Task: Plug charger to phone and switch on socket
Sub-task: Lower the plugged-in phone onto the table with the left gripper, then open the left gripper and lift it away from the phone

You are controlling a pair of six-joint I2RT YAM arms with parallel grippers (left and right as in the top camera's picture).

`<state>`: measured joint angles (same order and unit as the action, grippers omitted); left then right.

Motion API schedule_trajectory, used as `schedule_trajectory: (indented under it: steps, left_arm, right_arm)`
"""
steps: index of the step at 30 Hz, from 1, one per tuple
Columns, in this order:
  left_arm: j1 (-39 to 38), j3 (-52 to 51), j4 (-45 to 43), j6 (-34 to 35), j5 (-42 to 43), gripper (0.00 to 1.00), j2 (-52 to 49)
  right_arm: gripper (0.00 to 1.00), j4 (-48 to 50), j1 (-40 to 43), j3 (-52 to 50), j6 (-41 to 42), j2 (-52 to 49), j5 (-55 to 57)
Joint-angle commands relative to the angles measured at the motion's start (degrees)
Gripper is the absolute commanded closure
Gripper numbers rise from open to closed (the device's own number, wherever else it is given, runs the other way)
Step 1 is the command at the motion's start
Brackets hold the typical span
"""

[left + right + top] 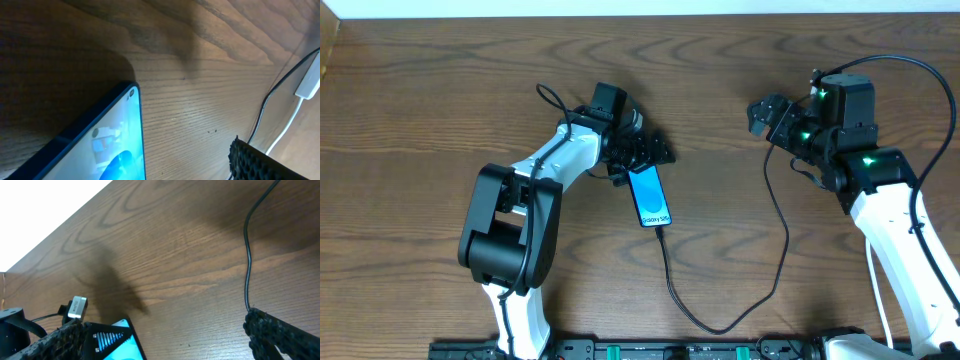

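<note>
Dark wooden worktop (pixel 440 90) bears the phone (pixel 650 196) just beyond the left arm's fingers (pixel 255 161), which are wide open, its long axis running away from them to where the charger (pixel 780 220) meets it; the right arm's fingers (pixel 280 335), spread wide, hang well apart.

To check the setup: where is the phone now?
Overhead, the phone lies screen-up near the middle of the table, just below the left end effector; the charger cable leads from its lower end.
</note>
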<state>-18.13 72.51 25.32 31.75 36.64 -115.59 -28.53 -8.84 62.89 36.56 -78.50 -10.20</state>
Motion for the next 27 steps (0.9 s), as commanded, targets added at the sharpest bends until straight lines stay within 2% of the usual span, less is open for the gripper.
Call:
schedule_trajectory:
  steps: [1,5,11,20,23,27]
  left_arm:
    - [0.3,-3.0,1.9,0.3,-11.1,0.11,-4.2]
    - [0.3,-3.0,4.3,2.4,-16.5,0.11,-4.2]
    - [0.3,-3.0,4.7,2.9,-19.3,0.11,-4.2]
    - [0.3,-3.0,4.8,2.6,-19.4,0.11,-4.2]
    - [0.5,-2.2,5.8,-0.5,-20.4,0.11,-3.3]
    - [0.5,0.5,13.1,-3.7,-30.6,0.11,3.0]
  right_arm:
    - [0.01,-0.1,0.1,0.5,-1.1,0.6,0.9]
    - [0.01,-0.1,0.1,0.5,-1.1,0.6,0.9]
    - [0.01,-0.1,0.1,0.5,-1.1,0.6,0.9]
    - [0.01,-0.1,0.1,0.5,-1.1,0.6,0.9]
    - [0.01,-0.1,0.1,0.5,-1.1,0.6,0.9]
    - [0.01,-0.1,0.1,0.5,-1.1,0.6,0.9]
